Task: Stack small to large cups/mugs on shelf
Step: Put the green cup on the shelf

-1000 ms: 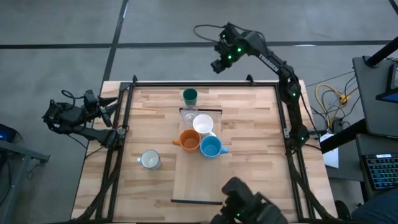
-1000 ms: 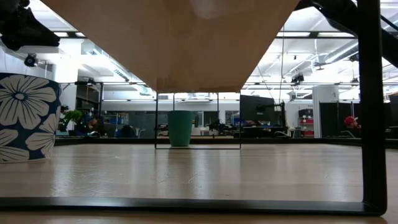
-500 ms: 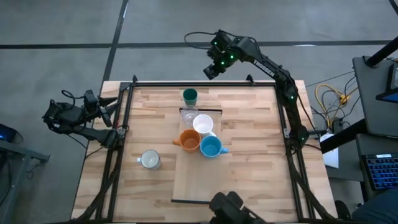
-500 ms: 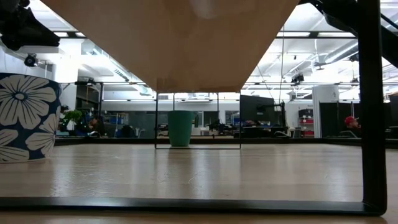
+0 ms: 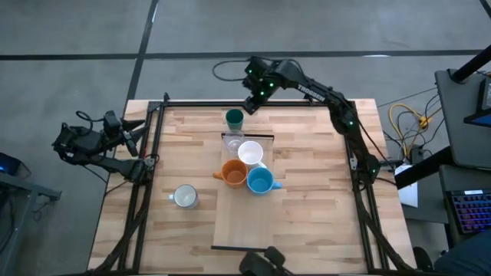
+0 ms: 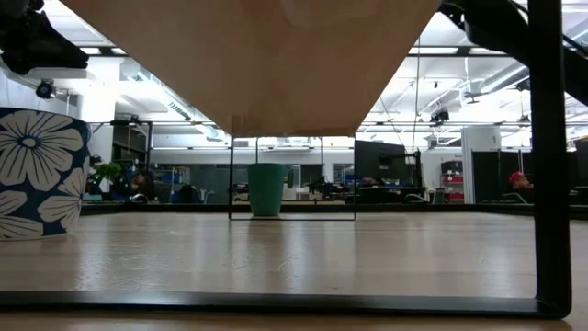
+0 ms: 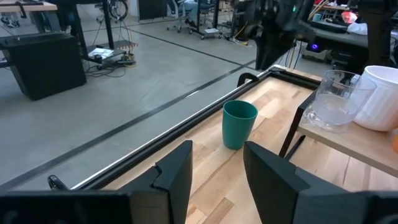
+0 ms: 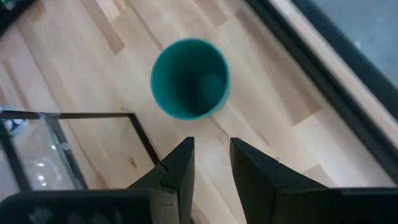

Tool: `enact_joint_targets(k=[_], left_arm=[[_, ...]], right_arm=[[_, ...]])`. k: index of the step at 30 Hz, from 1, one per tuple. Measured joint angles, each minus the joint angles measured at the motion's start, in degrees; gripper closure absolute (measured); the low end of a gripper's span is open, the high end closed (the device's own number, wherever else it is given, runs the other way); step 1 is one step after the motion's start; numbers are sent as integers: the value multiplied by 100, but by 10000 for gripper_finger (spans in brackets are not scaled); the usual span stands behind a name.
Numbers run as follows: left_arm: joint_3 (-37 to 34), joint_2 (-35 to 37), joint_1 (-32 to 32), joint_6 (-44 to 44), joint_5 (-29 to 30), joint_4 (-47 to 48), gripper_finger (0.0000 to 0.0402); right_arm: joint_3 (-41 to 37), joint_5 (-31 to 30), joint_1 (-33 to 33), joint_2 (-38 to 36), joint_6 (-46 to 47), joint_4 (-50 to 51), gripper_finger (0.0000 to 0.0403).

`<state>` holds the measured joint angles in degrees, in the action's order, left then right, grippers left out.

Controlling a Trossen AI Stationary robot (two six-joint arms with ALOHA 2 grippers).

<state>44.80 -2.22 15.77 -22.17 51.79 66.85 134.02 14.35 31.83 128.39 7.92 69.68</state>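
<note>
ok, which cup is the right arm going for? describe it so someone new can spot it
On the planked tabletop, look past the far end of the pale shelf with its cluster of mugs. The dark green cup stands alone there on the table, under the right gripper: handleless, teal-green, off the shelf.
</note>
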Motion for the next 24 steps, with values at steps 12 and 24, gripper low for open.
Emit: enact_joint_targets(k=[12,24], left_arm=[[0,-4,0,2,-4,0,272],[0,-4,0,0,-4,2,272]], right_arm=[[17,-67,-65,174,15,-187,286],[23,-107,-159,316,139,-327,251]])
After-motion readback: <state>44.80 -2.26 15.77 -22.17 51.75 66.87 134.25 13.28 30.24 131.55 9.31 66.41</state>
